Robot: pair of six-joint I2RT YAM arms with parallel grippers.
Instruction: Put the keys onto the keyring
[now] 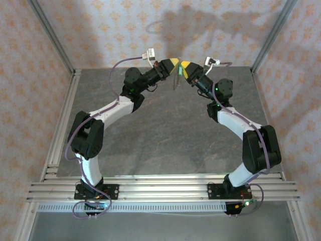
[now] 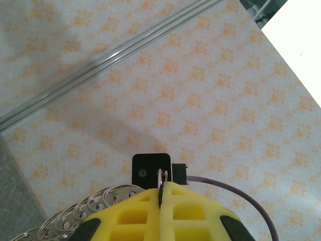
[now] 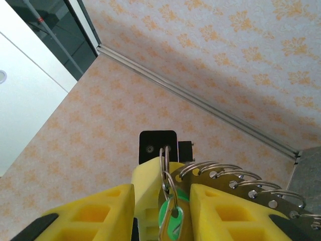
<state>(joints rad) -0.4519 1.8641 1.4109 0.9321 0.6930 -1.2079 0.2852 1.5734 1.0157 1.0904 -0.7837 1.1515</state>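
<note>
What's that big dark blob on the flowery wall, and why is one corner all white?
Top external view: the blob is the shadow of the raised arms on the back wall. Left wrist view: a softer shadow band crosses the wallpaper, and the white panel is so bright that hardly any detail shows. Right wrist view: the green key looks slightly soft, being very near the camera.

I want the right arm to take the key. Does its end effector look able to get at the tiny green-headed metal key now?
Probably yes: the tiny green-headed metal key hangs between the right end effector's parted yellow fingers, beside the thin silver ring that the left end effector pinches.
</note>
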